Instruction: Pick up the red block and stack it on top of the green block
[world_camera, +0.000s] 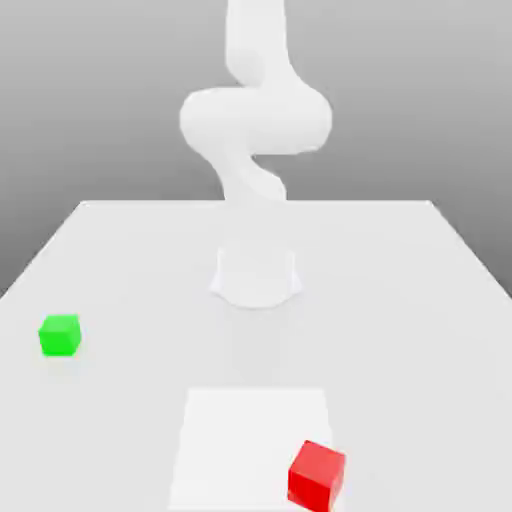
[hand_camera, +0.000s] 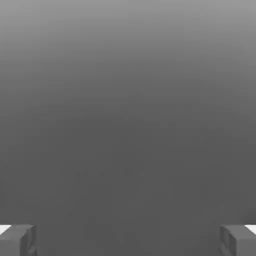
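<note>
The red block (world_camera: 317, 475) lies near the table's front edge, toward the exterior view's right, on the corner of a lighter square patch. The green block (world_camera: 60, 335) sits far off at the exterior view's left, near the table's side edge. Both blocks rest flat on the table, well apart. In the hand view my gripper (hand_camera: 128, 241) is open: one grey fingertip (hand_camera: 19, 240) and the other (hand_camera: 237, 240) stand wide apart, with nothing between them and only plain grey background beyond.
The white arm's base (world_camera: 256, 277) stands mid-table behind the blocks, and its links (world_camera: 255, 120) rise above it. A lighter square patch (world_camera: 245, 440) marks the front centre of the white table (world_camera: 400, 300).
</note>
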